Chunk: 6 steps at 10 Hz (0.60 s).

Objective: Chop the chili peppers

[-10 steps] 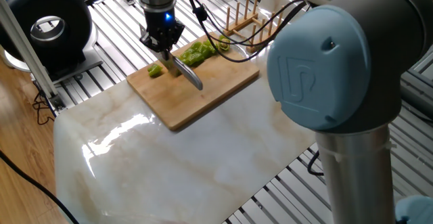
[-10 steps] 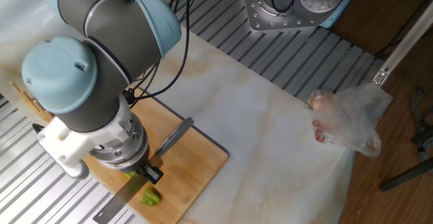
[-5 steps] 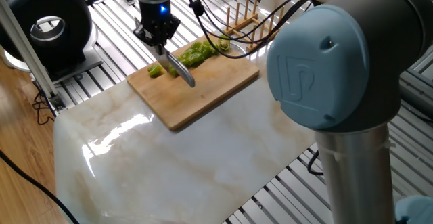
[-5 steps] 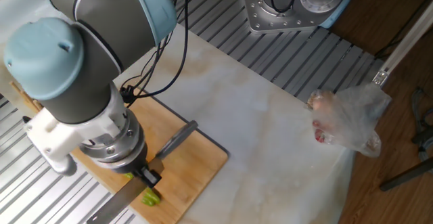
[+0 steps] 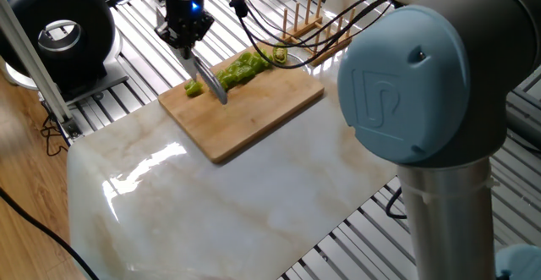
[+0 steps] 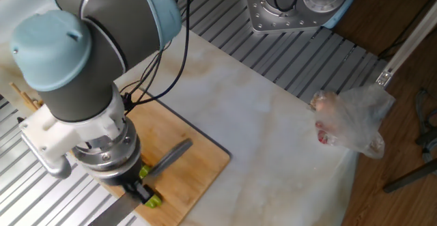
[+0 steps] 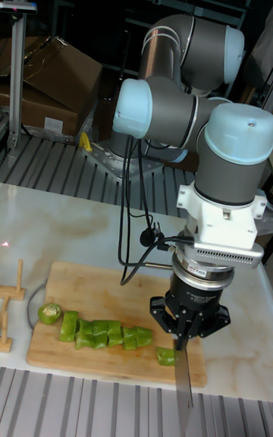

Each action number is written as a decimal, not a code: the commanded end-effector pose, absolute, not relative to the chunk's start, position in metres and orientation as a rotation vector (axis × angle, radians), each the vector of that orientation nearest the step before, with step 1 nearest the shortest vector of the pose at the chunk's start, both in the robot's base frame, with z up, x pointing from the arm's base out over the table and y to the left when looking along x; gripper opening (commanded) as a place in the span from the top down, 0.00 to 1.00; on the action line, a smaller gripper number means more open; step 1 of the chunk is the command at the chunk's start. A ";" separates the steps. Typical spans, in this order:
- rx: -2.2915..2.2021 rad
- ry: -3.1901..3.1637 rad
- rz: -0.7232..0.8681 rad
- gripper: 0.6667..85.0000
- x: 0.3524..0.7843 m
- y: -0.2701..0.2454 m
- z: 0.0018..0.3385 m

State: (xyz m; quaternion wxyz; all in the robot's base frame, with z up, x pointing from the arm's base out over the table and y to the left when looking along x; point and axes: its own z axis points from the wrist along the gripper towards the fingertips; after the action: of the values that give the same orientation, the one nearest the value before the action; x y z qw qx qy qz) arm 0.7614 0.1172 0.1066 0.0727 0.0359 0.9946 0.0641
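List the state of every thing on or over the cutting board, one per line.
Chili pepper: cut into a row of chunks lying along the board.
End slice: lying apart from the row, beside the blade.
Stem end: cut off, lying at the row's other end.
Knife: held blade-down in the pincer.
Pincer: shut on the knife.
Cutting board: flat on the marble slab.

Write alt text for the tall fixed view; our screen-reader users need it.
A grey and pale-blue robot arm's claw holds a knife blade-down at the right end of a wooden cutting board. A row of green chili pepper pieces lies along the board, one piece apart beside the blade.
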 end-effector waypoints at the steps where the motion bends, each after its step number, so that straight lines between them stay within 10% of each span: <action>1: 0.104 2.906 0.210 0.99 0.784 0.122 0.108; 6: 0.083 2.920 0.144 0.99 0.787 0.118 0.081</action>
State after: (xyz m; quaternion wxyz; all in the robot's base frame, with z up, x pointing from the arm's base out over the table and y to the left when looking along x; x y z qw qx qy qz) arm 0.7854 0.1181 0.0927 0.1086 0.0267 0.9922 0.0543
